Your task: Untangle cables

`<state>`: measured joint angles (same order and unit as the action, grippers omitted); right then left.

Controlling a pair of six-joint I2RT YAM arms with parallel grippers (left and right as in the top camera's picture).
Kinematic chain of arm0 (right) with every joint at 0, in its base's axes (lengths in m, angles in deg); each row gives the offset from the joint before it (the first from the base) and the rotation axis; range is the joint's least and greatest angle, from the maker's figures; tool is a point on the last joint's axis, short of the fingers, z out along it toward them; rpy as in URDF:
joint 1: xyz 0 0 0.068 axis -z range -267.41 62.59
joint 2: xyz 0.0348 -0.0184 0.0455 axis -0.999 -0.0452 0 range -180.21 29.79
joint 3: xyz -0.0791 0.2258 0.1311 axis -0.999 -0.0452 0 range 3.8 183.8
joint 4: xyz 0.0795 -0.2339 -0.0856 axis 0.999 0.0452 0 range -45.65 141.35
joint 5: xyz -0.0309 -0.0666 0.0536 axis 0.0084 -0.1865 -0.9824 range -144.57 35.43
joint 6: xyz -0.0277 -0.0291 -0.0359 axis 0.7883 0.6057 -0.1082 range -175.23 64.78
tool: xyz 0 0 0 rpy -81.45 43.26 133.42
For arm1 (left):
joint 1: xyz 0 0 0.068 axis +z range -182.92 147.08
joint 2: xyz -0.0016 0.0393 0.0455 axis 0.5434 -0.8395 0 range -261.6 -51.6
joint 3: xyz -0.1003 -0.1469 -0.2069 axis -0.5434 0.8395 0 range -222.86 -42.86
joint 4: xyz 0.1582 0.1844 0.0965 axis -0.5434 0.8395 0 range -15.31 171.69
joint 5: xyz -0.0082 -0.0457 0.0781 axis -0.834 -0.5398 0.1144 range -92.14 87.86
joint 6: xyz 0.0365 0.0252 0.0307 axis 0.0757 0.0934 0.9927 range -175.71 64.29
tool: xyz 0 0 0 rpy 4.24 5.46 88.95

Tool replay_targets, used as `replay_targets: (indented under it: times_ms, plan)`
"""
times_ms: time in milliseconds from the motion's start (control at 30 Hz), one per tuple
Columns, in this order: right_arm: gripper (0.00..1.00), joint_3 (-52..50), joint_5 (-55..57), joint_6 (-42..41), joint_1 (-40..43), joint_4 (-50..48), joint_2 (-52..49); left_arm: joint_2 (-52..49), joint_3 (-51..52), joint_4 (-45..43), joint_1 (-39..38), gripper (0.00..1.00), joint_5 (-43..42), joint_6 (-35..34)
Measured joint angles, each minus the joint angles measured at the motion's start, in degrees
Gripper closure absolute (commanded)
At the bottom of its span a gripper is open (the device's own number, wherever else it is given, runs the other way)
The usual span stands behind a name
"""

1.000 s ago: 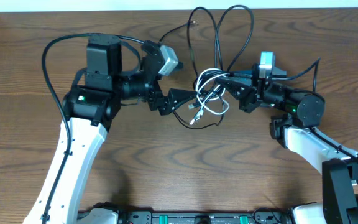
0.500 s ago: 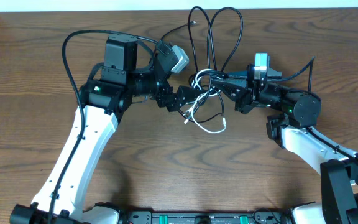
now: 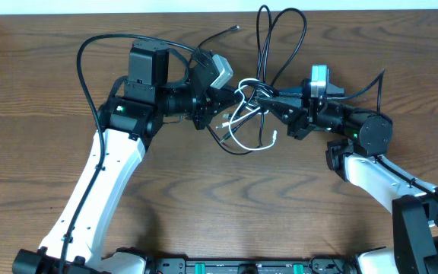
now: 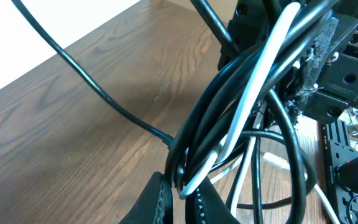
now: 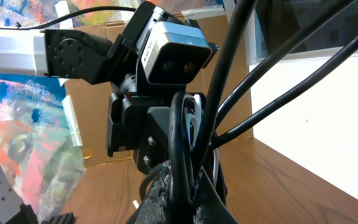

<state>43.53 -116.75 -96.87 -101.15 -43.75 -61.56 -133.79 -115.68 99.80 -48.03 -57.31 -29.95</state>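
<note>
Black cable [image 4: 213,115], tangled with the white cable [image 4: 254,93], is clamped by both left gripper [image 3: 226,104] and right gripper [image 3: 269,103], which should part slowly.

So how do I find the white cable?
Look at the middle of the wooden table, where the left gripper and right gripper almost meet. In the tangle between them, the white cable is the only pale cord, curling out on the near side, while the black cable loops toward the far edge.
</note>
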Motion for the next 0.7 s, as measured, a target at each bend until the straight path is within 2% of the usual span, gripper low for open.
replay_targets:
  times_ms: [33, 67, 100, 200, 267, 333, 700]
  plan:
    - [0.97, 0.00, -0.07, 0.00, 0.00, 0.00, 0.00, 0.00, 0.00, 0.00, 0.00, 0.92, 0.00, 0.00]
    - [0.75, 0.00, -0.13, 0.00, 0.00, 0.04, 0.00, 0.00, 0.00, 0.00, 0.00, 0.92, 0.00, 0.00]
    - [0.49, 0.02, -0.17, 0.02, 0.00, 0.13, 0.00, 0.00, 0.00, 0.00, 0.00, 0.93, 0.00, 0.00]
    - [0.37, 0.28, -1.11, 0.00, 0.17, 2.34, 0.20, -0.02, 0.07, -0.61, 0.04, 0.93, 0.50, -0.04]
    - [0.21, 0.37, -1.29, 0.07, 0.50, 3.63, 0.28, -0.07, 0.11, -1.92, 0.28, 0.93, 1.22, -0.57]
    - [0.01, 0.42, -1.51, 0.00, 0.96, 4.66, 0.37, -0.07, 0.15, -3.34, 0.79, 0.93, 2.05, -2.01]
    - [0.01, 0.52, -1.57, 0.00, 2.71, 12.87, 0.46, -0.11, 0.15, -5.77, 4.24, 0.92, 4.11, -6.99]
